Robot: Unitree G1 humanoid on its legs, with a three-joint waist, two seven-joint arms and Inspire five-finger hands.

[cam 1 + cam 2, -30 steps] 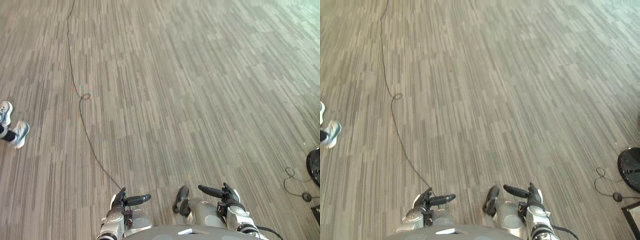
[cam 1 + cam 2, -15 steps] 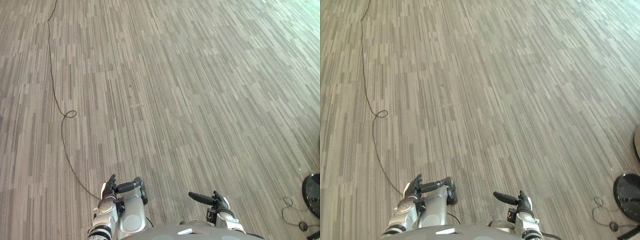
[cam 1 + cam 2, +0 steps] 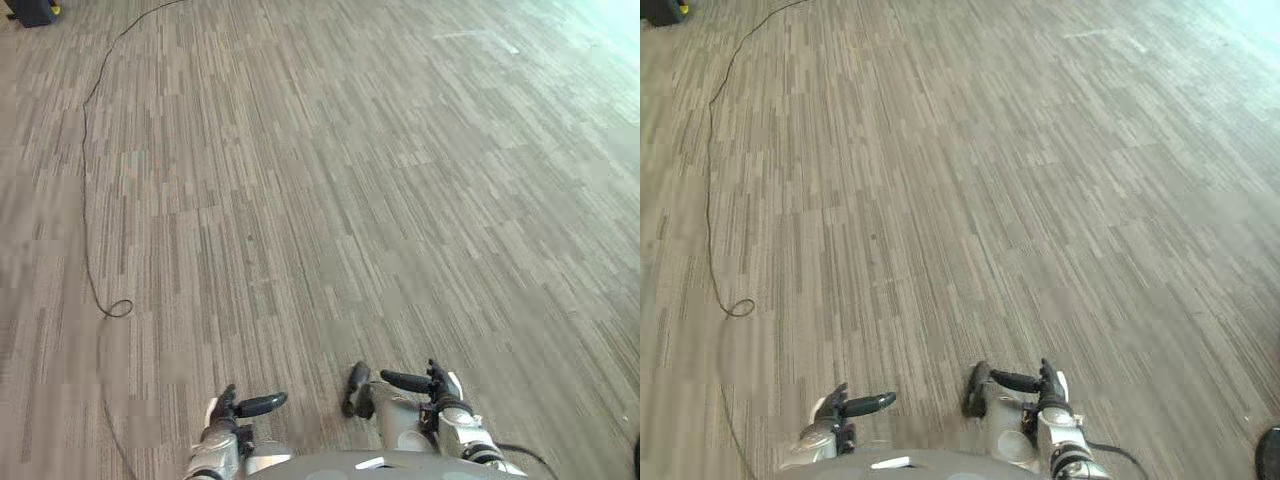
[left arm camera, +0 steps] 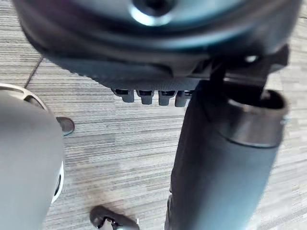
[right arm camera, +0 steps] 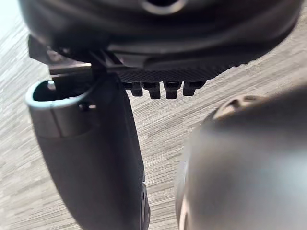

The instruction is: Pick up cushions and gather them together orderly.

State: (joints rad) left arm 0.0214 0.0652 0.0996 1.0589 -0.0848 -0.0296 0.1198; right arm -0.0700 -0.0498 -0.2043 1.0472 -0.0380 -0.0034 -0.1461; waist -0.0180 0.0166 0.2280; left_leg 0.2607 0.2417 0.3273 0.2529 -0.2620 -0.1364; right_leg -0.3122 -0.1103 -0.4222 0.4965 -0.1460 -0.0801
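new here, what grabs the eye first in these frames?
Mostly the striped grey carpet floor, spreading across both eye views. Low at the near edge, the left hand and the right hand hang with relaxed fingers, holding nothing. A dark object sits on the floor in the far left corner.

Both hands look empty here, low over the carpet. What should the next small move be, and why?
Probably a turn or a step to look for a cushion, not a reach. The left hand and right hand hang low with straight fingers, holding nothing. What lies before them is striped carpet. A dark object sits at the far left corner.
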